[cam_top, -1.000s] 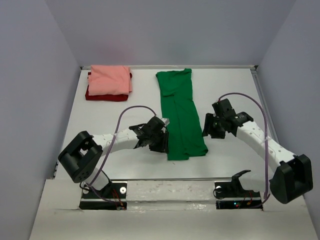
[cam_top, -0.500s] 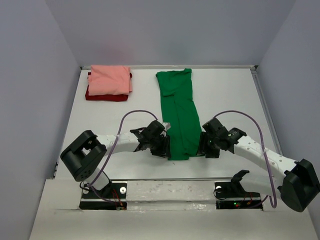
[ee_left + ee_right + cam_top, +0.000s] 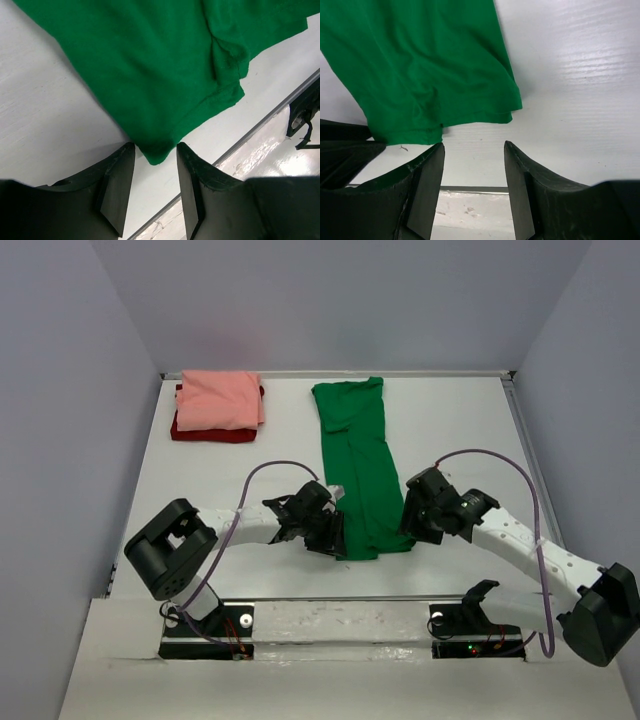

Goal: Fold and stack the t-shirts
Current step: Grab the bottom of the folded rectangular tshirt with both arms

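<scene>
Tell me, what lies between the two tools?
The near end of the green t-shirt, flat on the table, lies between the left tool and the right tool; the top view shows it.

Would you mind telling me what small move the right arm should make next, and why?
Probably ease the right gripper forward over the near right corner of the green t-shirt. Its open jaws stand just short of the hem, over bare table, while the left gripper has its open jaws either side of the near left corner.

A robot lab cell: plain grey walls [image 3: 340, 300] enclose a white table [image 3: 460, 430] bearing two arms [image 3: 238, 521]
</scene>
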`<state>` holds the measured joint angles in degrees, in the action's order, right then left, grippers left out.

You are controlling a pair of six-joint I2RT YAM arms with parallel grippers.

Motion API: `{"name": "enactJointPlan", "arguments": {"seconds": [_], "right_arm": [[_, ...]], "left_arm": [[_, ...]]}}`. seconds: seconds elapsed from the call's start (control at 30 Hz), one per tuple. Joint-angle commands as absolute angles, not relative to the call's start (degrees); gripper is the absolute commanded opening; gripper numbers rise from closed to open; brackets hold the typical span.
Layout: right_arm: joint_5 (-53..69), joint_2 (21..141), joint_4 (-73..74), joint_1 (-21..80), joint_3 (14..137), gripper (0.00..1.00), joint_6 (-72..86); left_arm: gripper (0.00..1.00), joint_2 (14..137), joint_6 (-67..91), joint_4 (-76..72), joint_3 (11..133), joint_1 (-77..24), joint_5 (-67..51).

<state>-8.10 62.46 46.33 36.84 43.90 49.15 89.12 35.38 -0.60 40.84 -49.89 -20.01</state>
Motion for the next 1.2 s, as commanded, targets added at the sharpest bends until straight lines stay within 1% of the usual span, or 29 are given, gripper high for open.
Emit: {"name": "enactJointPlan", "arguments": {"seconds": [0.0, 0.2, 0.3, 0.43, 0.47, 0.5, 0.57, 0.93, 1.17], "right_arm": [[-13.18, 63.71, 47.81, 37.18, 47.11, 0.57, 49.92], [-13.88, 68.11, 46.85, 37.18, 46.67, 0.57, 50.89], [-14.06, 68.20, 46.23, 37.18, 45.88, 0.57, 51.15], [-13.80, 68.20, 46.23, 37.18, 46.14, 0.57, 50.89], [-13.97, 67.94, 46.23, 37.18, 46.32, 0.57, 50.89], [-13.97, 67.85, 46.58, 37.18, 46.49, 0.57, 50.89], [-13.89, 67.68, 46.67, 37.18, 46.76, 0.57, 50.80], [-11.16, 65.83, 44.83, 37.18, 43.86, 0.57, 51.15], [-8.09, 68.99, 42.28, 37.18, 42.28, 0.57, 50.80]], "left_arm": [[0.52, 89.82, 35.59, -2.02, 40.87, -50.71, -20.92], [0.51, 89.74, 35.77, -2.20, 40.52, -50.71, -20.83], [0.43, 89.21, 35.68, -2.11, 40.26, -50.71, -20.66], [0.25, 89.21, 35.42, -2.02, 40.43, -50.71, -20.48], [0.13, 89.30, 35.33, -1.93, 40.52, -50.71, -20.48], [0.07, 89.56, 35.33, -1.85, 40.52, -50.71, -20.39], [0.00, 89.74, 35.33, -1.67, 40.61, -50.71, -20.13], [0.00, 86.84, 34.45, 4.74, 41.31, -50.36, -15.21], [0.00, 84.73, 34.98, 5.80, 40.17, -50.27, -14.85]]}}
